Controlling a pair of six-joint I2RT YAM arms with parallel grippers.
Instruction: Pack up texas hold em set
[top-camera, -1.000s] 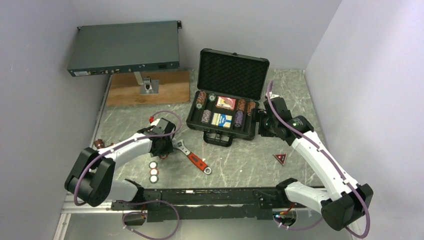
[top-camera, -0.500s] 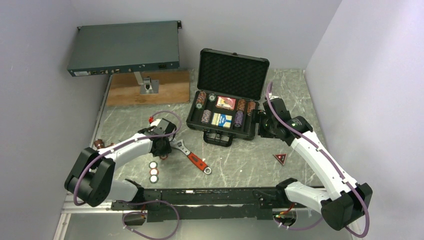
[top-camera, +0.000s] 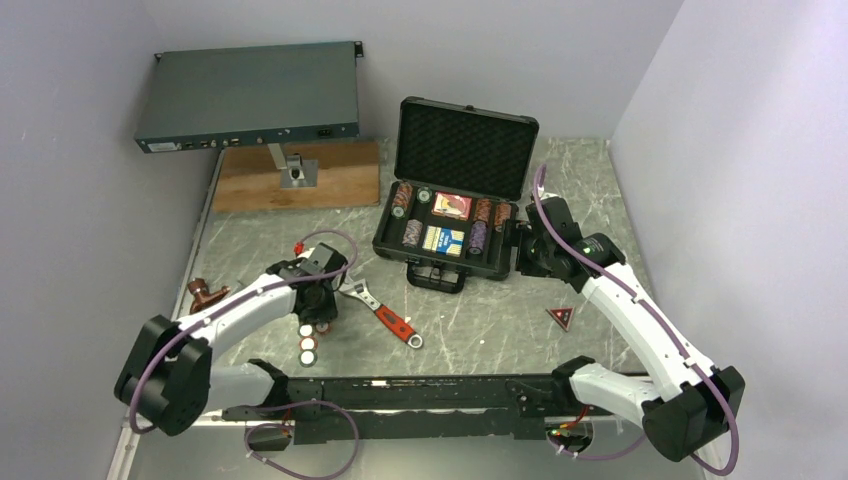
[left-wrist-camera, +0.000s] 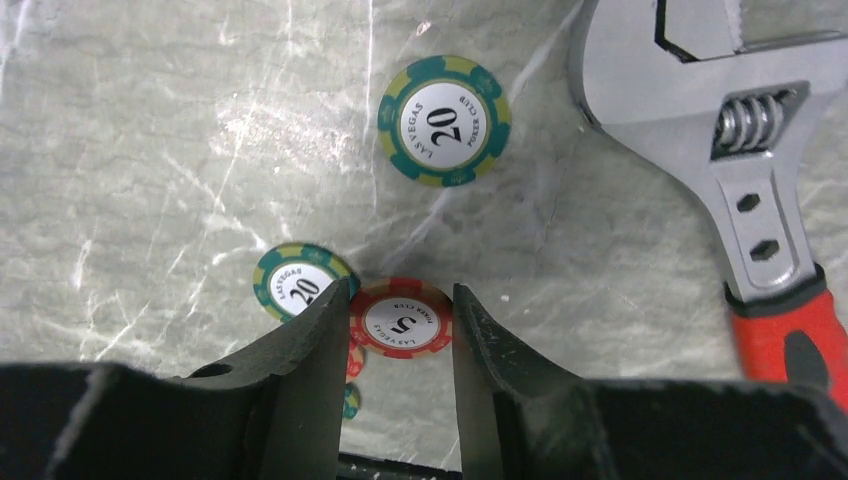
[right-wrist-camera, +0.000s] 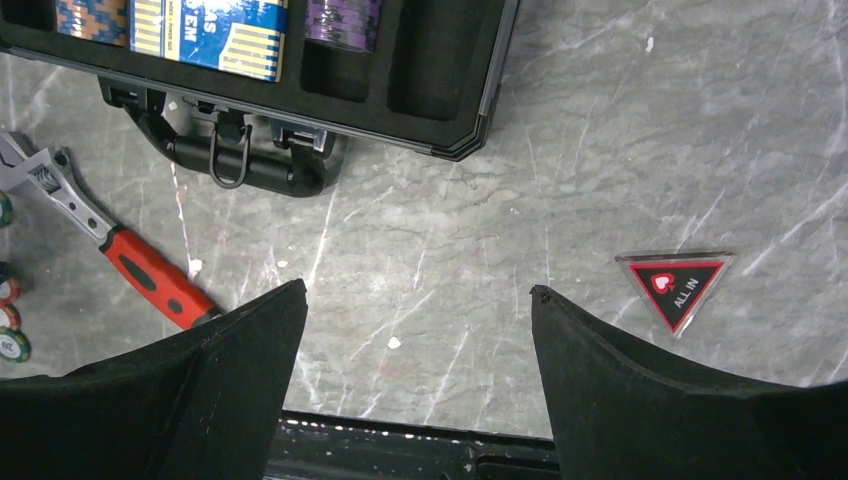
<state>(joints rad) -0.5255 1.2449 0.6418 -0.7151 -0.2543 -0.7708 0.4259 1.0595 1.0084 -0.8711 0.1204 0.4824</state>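
The black case (top-camera: 455, 215) lies open with chip stacks, a red deck (top-camera: 452, 206) and a blue deck (top-camera: 444, 240) in its foam. My left gripper (left-wrist-camera: 402, 290) is shut on a red "5" chip (left-wrist-camera: 400, 322), with both fingertips touching its edges. Two green "20" chips (left-wrist-camera: 444, 120) (left-wrist-camera: 298, 287) lie beside it. In the top view this gripper (top-camera: 322, 322) is next to a column of three chips (top-camera: 308, 343). My right gripper (right-wrist-camera: 418, 290) is open and empty beside the case's right front corner (right-wrist-camera: 455, 150). The red triangle (right-wrist-camera: 676, 285) lies to its right, also visible from above (top-camera: 560, 318).
A red-handled adjustable wrench (top-camera: 385, 312) lies between the chips and the case handle, close to my left gripper (left-wrist-camera: 740, 150). A dark-grey rack box (top-camera: 250, 95) stands on a wooden board (top-camera: 300, 175) at the back left. A small brown object (top-camera: 205, 295) lies at the left edge.
My left gripper has moved toward the near edge, from beside the wrench head to right next to the column of chips. The right arm has not moved.
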